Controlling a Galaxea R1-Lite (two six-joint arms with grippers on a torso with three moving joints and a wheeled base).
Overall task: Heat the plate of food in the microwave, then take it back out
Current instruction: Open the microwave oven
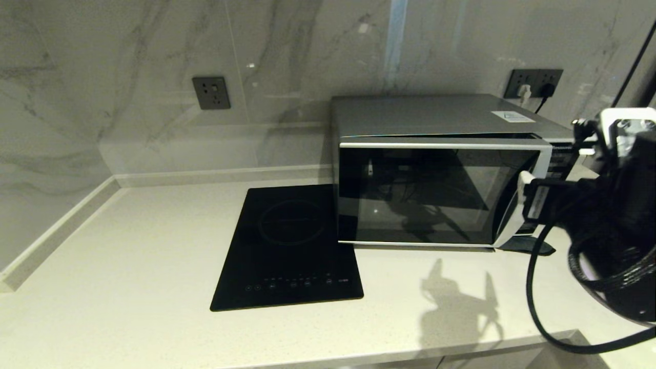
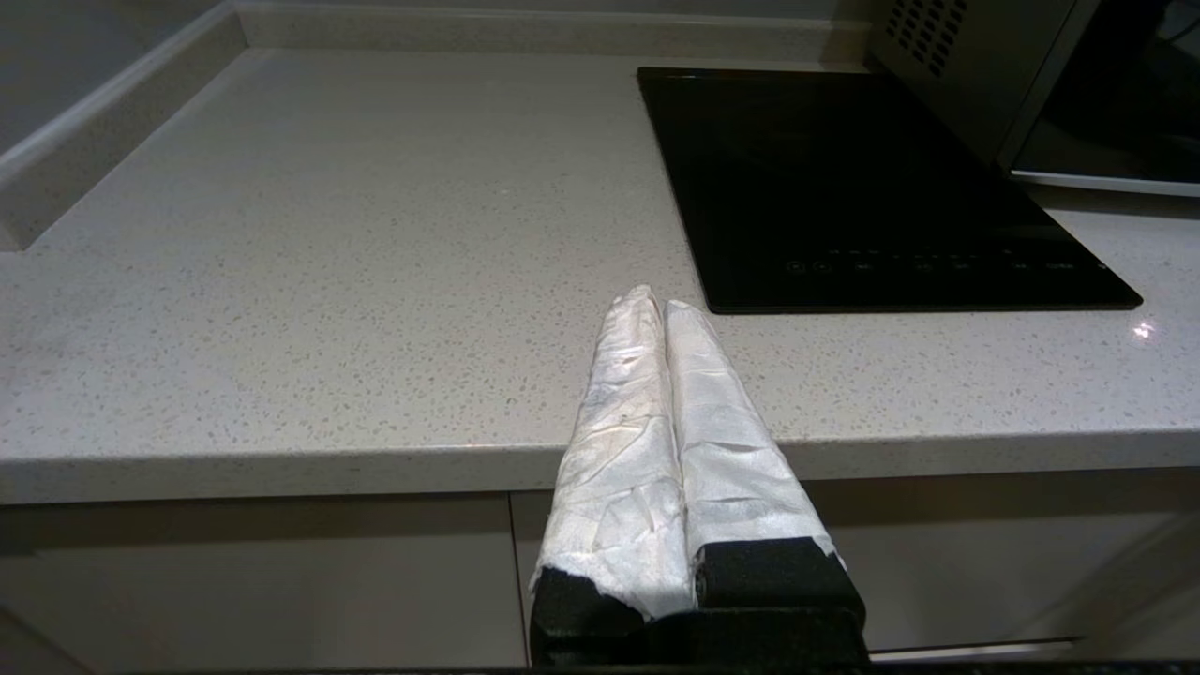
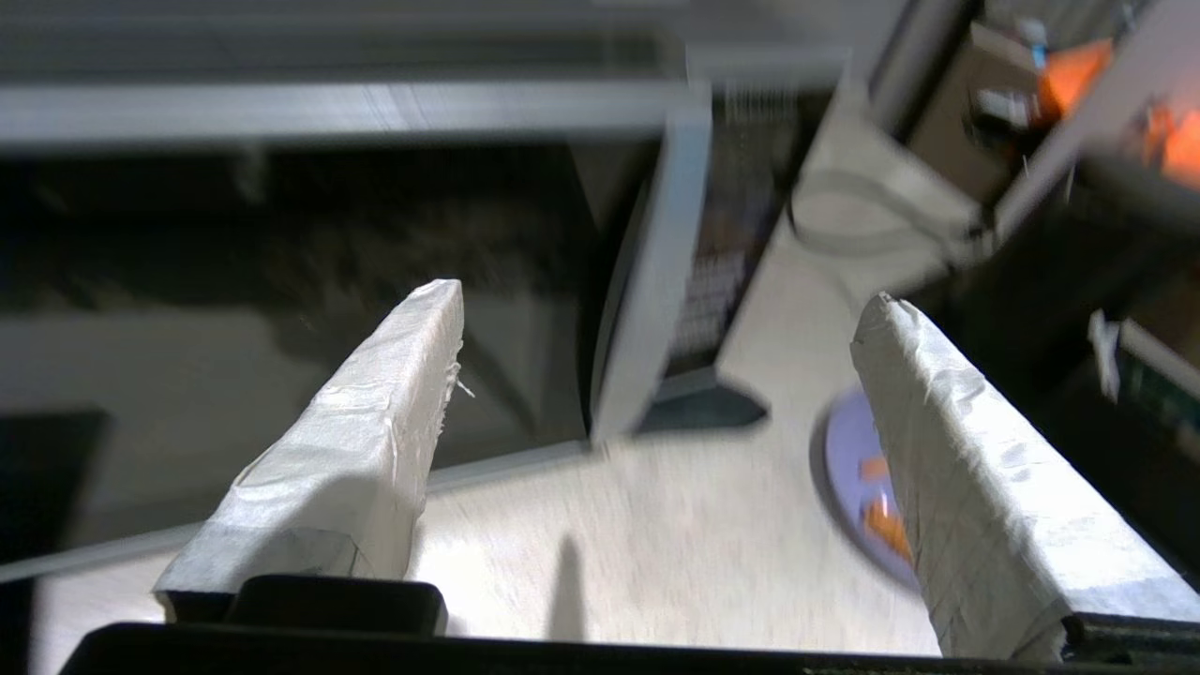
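right claw [image 3: 656, 300] spread wide, empty | plate of food [image 3: 858, 478] on desk [image 3: 675, 544] beside one finger, near microwave [image 3: 647, 272] door corner | left claw [image 2: 664, 309] pressed closed at desk front edge

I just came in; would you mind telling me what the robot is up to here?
The right gripper hangs open in front of the microwave, near its handle side. The door looks slightly ajar. The plate of food sits on the counter beside the microwave. The left gripper is shut, parked at the counter's front edge.
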